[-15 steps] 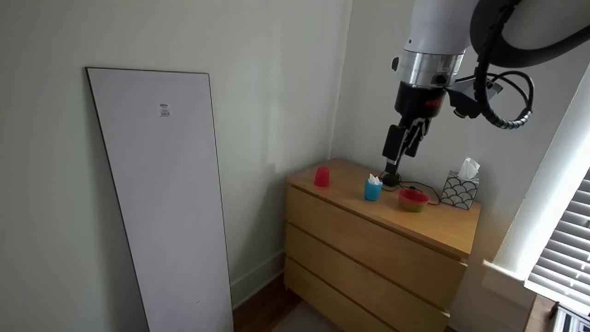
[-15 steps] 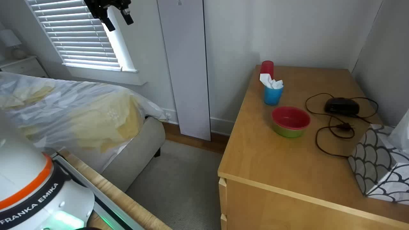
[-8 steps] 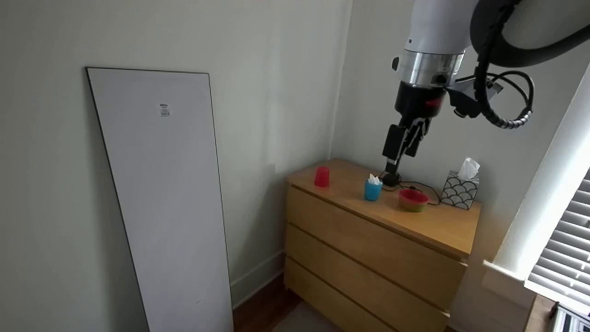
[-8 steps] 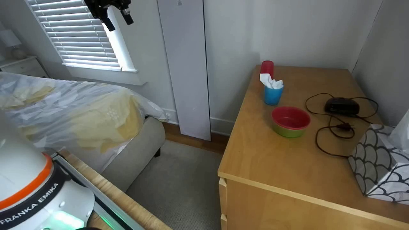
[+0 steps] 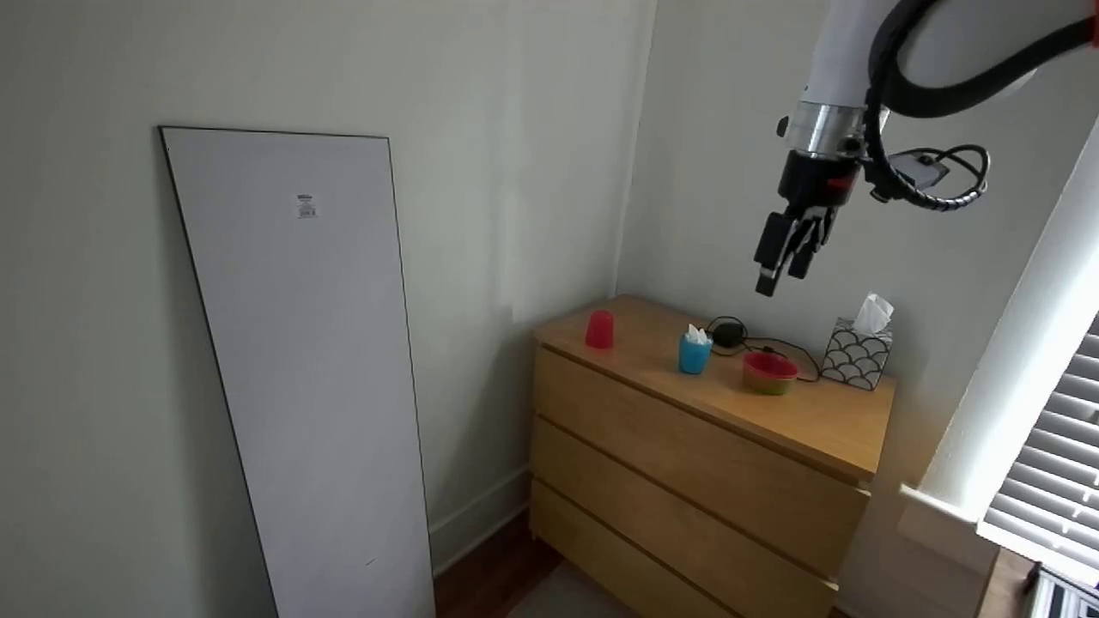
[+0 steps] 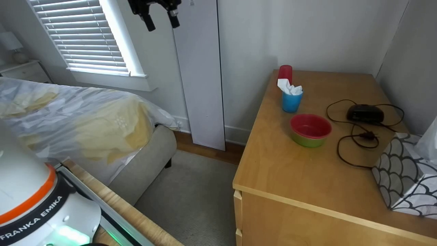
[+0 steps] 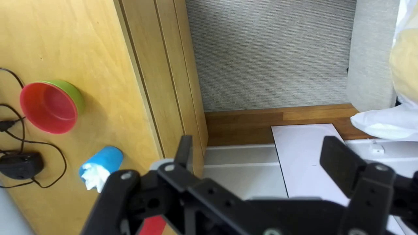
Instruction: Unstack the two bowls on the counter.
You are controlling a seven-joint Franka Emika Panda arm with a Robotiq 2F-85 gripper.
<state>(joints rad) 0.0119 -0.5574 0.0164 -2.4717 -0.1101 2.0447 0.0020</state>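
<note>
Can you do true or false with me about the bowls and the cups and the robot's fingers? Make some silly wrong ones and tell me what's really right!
1. The green bowl sits on top of the pink-red bowl. False: the pink-red bowl is on top, nested in the green bowl.
2. White tissue pokes out of the blue cup. True.
3. The fingers are squeezing a bowl. False: the fingers are spread apart and hold nothing.
4. The red cup is lying on its side. False: the red cup is standing on the counter.
5. A tissue box with a curvy pattern is on the counter. True.
</note>
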